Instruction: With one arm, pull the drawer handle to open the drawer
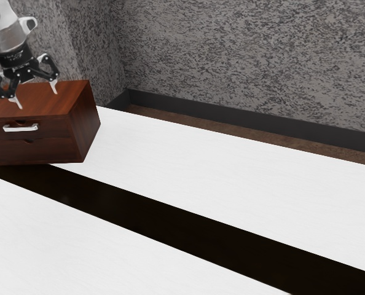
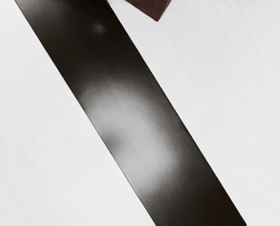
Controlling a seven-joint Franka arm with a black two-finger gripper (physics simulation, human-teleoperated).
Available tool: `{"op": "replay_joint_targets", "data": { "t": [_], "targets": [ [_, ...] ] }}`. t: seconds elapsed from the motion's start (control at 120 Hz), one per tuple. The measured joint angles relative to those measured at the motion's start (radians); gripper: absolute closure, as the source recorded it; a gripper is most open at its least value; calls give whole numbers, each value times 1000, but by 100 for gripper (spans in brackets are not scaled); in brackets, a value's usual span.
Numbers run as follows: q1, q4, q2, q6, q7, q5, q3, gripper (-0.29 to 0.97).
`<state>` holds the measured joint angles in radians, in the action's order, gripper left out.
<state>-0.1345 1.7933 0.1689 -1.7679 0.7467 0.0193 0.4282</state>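
At 10 o'clock in the exterior view lies everything that matters; the rest is white tabletop (image 1: 231, 178), crossed by a dark strip (image 1: 188, 227) running from 9 o'clock to 4 o'clock. A brown wooden box (image 1: 78, 123) stands on the tabletop at the strip's far edge. Its drawer (image 1: 47, 127) looks fully shut, the front flush with the box.

The hand (image 1: 35, 97) hovers over the box's top, at 12 o'clock from the drawer front. Its fingers are spread wide and grip nothing. The white handle (image 1: 21, 127) is a thin bar on the drawer front, below the hand and apart from it.

The task looks barely begun, with the approach to the handle not yet made. The main risk I see is the hand's place: it is over the lid, not in front of the drawer, so a straight descent would drive the fingertips into the top. It likely has to come round to the front first. The bar is slim, so a shallow or off-centre grip could slip off. A skewed pull might also drag the whole box toward the strip and leave the drawer shut.
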Motion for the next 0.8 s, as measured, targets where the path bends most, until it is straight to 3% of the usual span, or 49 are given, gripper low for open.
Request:
{"op": "replay_joint_targets", "data": {
  "t": [0.258, 0.583, 0.8],
  "targets": [
    [7, 115, -36, -241, 237, 4, 104, 0],
    [44, 116, -80, -434, 419, -1, 113, 0],
    [122, 120, -158, -520, 496, -25, 113, 0]
  ]
}}
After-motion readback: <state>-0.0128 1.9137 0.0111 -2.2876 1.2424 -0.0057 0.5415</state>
